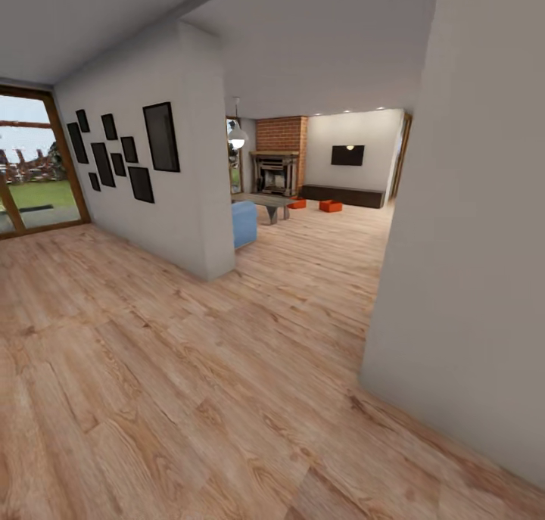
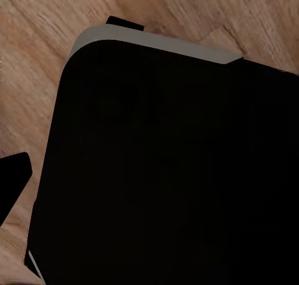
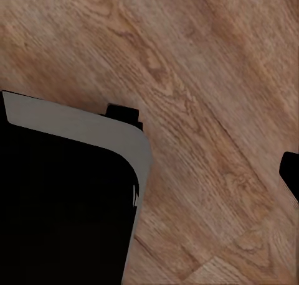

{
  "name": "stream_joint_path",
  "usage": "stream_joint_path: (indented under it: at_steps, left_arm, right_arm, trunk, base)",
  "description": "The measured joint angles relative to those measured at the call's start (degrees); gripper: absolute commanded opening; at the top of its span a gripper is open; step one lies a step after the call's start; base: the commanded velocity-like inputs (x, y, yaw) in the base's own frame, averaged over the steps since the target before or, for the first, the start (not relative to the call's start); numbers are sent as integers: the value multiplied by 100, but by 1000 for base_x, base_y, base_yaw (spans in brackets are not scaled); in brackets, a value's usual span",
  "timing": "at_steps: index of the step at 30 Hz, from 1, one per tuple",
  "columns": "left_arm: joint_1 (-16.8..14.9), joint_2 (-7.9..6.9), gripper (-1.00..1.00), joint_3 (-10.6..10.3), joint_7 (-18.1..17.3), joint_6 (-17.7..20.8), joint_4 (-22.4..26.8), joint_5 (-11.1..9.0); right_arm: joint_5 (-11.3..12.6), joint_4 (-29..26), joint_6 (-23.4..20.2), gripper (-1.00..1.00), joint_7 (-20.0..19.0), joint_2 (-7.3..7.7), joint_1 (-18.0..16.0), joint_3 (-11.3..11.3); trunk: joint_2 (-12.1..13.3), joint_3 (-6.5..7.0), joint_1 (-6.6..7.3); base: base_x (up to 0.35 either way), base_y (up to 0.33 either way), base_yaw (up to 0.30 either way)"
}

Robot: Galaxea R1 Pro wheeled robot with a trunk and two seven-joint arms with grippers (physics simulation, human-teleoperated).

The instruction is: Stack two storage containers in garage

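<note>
Two lidless red-orange rectangular storage containers (image 1: 297,203) (image 1: 331,206) sit at 12 o'clock on the living-room plank floor (image 1: 189,368), awaiting pickup; gripper states cannot be told.

You have open plank floor (image 1: 227,368) running ahead between the picture wall's corner (image 1: 216,225) and the white wall (image 1: 469,278); beyond, the blue sofa (image 1: 244,223) and coffee table (image 1: 265,200) narrow it.

Two storage containers (image 1: 297,203) (image 1: 331,206) far off on plank floor (image 1: 189,368).
</note>
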State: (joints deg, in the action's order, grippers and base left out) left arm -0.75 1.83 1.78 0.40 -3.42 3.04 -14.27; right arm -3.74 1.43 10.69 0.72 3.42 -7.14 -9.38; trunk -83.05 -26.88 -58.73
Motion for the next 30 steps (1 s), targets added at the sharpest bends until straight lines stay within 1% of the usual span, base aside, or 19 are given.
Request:
stream_joint_path:
  at_steps: [5,8,30]
  left_arm:
    - [0,0,100,-2,0,0,6,7]
    - [0,0,100,-7,0,0,0,0]
    - [-1,0,100,-8,0,8,-1,-17]
  right_arm:
    - [0,0,0,100,0,0,0,-1]
    - [1,0,1,100,0,1,0,-1]
    - [-8,0,45,100,0,9,0,-2]
  trunk:
    - [0,0,0]
    - [0,0,2]
    - [0,0,3]
  base:
    - [0,0,238]
    - [152,0,46]
    - [311,0,3]
